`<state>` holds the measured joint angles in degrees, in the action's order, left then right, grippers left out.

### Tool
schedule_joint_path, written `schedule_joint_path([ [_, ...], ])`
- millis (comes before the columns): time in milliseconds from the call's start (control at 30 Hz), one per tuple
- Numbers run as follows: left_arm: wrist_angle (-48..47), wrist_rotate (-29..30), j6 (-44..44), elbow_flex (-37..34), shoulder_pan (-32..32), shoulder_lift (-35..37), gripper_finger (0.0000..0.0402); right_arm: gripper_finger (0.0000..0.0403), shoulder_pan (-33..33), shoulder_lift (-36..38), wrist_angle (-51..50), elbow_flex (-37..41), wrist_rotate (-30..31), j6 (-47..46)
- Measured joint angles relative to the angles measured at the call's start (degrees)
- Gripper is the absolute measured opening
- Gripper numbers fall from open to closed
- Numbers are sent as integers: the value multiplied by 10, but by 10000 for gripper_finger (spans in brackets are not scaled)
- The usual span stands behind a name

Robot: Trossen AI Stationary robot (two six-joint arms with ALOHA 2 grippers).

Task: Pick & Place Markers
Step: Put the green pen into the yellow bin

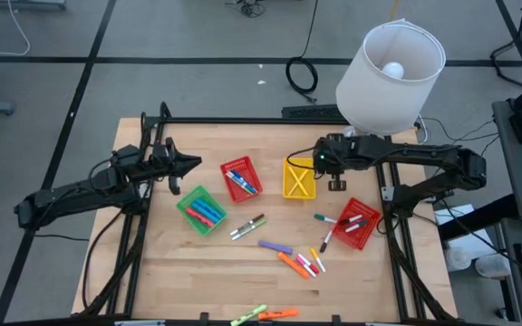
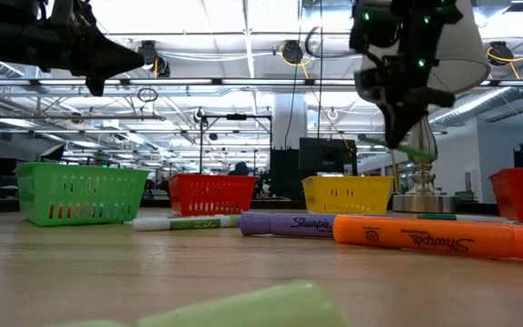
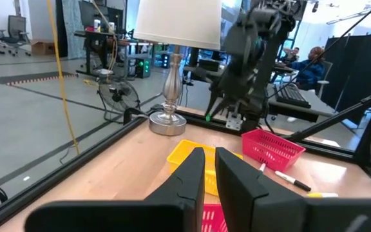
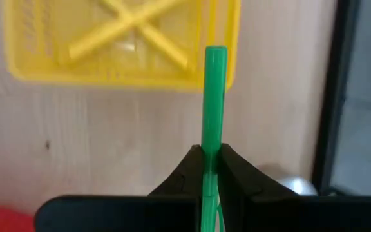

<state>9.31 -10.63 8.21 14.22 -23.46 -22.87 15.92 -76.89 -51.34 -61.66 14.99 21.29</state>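
Observation:
My right gripper (image 1: 335,181) hangs above the table just right of the yellow basket (image 1: 299,177), shut on a green marker (image 4: 212,96). Two yellow markers lie crossed in that basket. The green basket (image 1: 200,210), the red basket (image 1: 241,178) and the right red basket (image 1: 356,224) each hold markers. Several loose markers (image 1: 293,258) lie on the wood near the table's middle, and others near its front edge (image 1: 263,314). My left gripper (image 1: 184,167) waits level above the table's left side, slightly open with nothing in it. My right gripper pinches the green marker between its two fingers, partway along the shaft (image 4: 211,138). The marker lies across the fingers and sticks out on both sides of them. The fingers slant down from above. The marker is lifted clear of the table and the basket.
A white-shaded lamp (image 1: 390,68) stands at the table's far right corner, its metal base (image 2: 422,202) close behind my right gripper. Purple (image 2: 284,223) and orange (image 2: 425,241) markers lie across the near table. Black frame rails (image 1: 392,226) run along the table's sides.

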Motion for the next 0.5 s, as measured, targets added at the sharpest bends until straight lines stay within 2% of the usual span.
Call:
schedule_joint_path([
  [167, 0, 1, 0, 0, 0, 0, 47, 12, -14, -36, -1, -78, 0, 46],
  [300, 0, 1, -4, 0, 0, 0, 47, 12, -25, -100, -11, -148, -1, 81],
  [500, 0, 1, -5, 0, 0, 0, 47, 12, -49, -175, 2, -191, -33, 218],
])
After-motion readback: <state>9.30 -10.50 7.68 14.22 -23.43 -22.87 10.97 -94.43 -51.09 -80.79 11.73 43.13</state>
